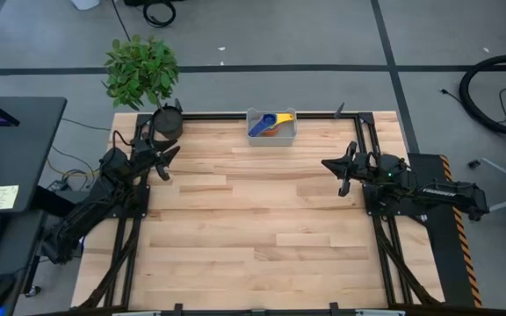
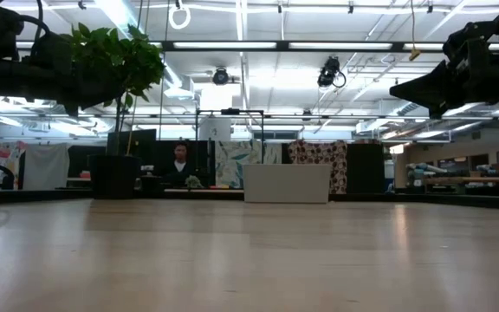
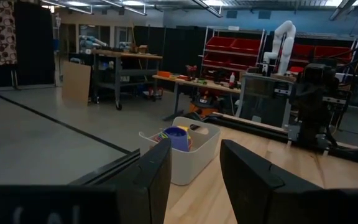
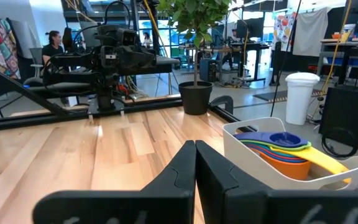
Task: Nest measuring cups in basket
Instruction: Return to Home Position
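The pale basket [image 1: 271, 135] stands at the middle of the table's far edge; it also shows in the low view [image 2: 286, 184]. The measuring cups [image 1: 271, 122] sit stacked inside it, blue on top with yellow and orange below [image 4: 284, 151], and a purple-blue one faces the left wrist view [image 3: 176, 137]. My left gripper [image 1: 163, 163] hovers at the table's left side, open, fingers pointing toward the basket [image 3: 194, 160]. My right gripper [image 1: 334, 167] hovers at the right side, shut and empty, left of the basket [image 4: 244, 144] in its wrist view.
A dark round plant pot [image 1: 167, 121] with a leafy plant [image 1: 141, 70] stands at the far left corner, just behind my left gripper. Bare wooden tabletop [image 1: 262, 228] stretches between both arms and toward the near edge. A person [image 2: 179, 160] sits far behind the table.
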Robot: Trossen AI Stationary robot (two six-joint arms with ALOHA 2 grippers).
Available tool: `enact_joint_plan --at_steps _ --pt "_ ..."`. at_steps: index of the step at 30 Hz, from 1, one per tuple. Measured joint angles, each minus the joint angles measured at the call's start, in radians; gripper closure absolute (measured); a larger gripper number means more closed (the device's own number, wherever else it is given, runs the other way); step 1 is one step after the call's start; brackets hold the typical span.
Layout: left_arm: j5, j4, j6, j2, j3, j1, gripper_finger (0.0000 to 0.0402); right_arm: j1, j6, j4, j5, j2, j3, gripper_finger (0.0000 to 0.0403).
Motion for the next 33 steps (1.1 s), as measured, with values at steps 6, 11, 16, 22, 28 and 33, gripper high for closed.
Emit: enact_joint_plan --at_steps 6,11,16,22,28,33 --pt "0.0 0.004 0.0 0.0 0.0 0.0 0.026 0.0 0.0 0.0 0.0 0.0 0.0 0.0391" --pt "0.0 0.005 0.0 0.0 0.0 0.0 0.026 0.0 0.0 0.0 0.0 0.0 0.0 0.0391" --pt "0.0 0.005 0.0 0.0 0.0 -0.002 0.026 0.0 0.0 0.0 0.0 0.0 0.0 0.0391" --pt "0.0 0.005 0.0 0.0 0.0 -0.017 0.026 0.0 0.0 0.0 0.0 0.0 0.0 0.0391" --pt "0.0 0.005 0.0 0.0 0.0 -0.016 0.026 0.0 0.0 0.0 0.0 0.0 0.0 0.0391" --pt "0.0 0.005 0.0 0.0 0.0 -0.016 0.026 0.0 0.0 0.0 0.0 0.0 0.0 0.0391"
